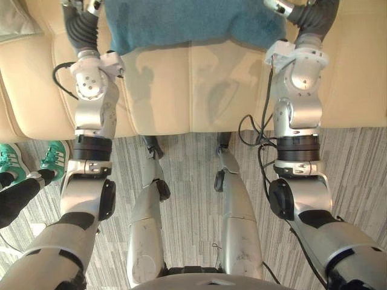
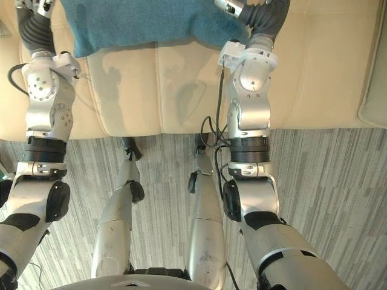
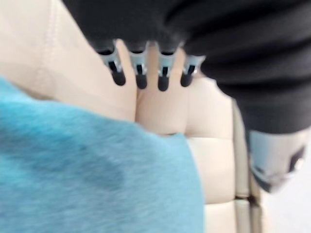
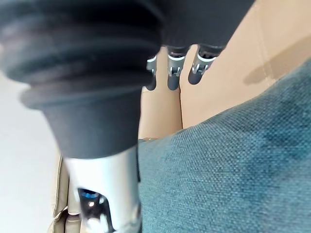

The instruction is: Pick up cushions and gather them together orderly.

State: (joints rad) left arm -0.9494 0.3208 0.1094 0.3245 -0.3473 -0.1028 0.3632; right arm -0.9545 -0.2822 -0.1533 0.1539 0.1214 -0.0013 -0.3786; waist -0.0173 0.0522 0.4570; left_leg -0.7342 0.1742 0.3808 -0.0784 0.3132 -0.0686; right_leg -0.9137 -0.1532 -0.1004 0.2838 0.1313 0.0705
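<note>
- The teal cushion [image 1: 187, 24] is lying over the seat of the cream sofa [image 1: 199, 90], toward its back, between the two arms.
- The left hand [image 3: 164, 77] and the right hand [image 4: 173, 75] are flanking its two sides, fingers straight and unclenched, curling around nothing (whether the palms are pressing the fabric cannot be told).
- The step in hand is looking like a two-sided pickup. The next move is calling for an even inward squeeze, then a carry toward the pale grey-green cushion [image 1: 12, 24] at the sofa's left end.
</note>
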